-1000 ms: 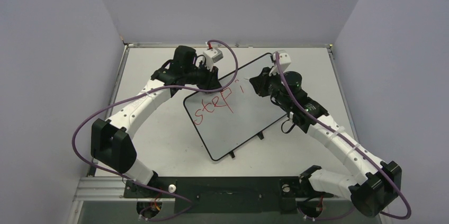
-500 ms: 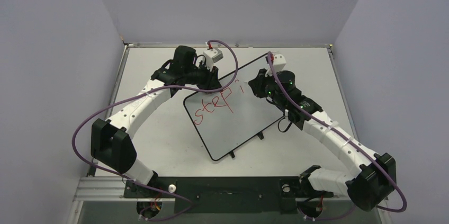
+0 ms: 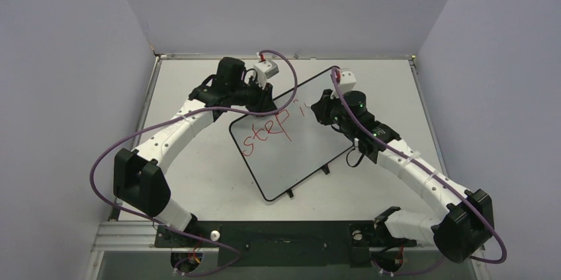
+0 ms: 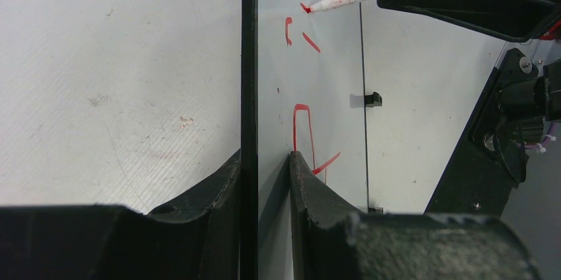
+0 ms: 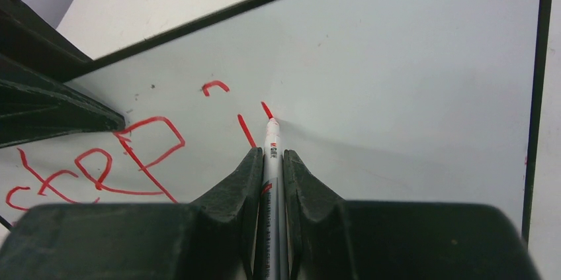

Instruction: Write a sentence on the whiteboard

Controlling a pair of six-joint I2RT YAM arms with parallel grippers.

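Writing falls to the right gripper (image 5: pixel 271 155), clamped tight on the slim white red-tipped marker (image 5: pixel 270 136). The marker's long axis runs straight ahead between the fingers, tip on the large white black-framed whiteboard (image 5: pixel 410 55). Red handwritten lettering (image 5: pixel 126 151) lies to its left, blank surface to its right. The left gripper (image 4: pixel 264 159) narrowly pinches the board's edge.

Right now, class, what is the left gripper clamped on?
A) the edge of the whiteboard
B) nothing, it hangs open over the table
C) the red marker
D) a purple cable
A: in the left wrist view the left gripper has a finger on each side of the whiteboard at its black frame, while the marker sits in the right gripper.
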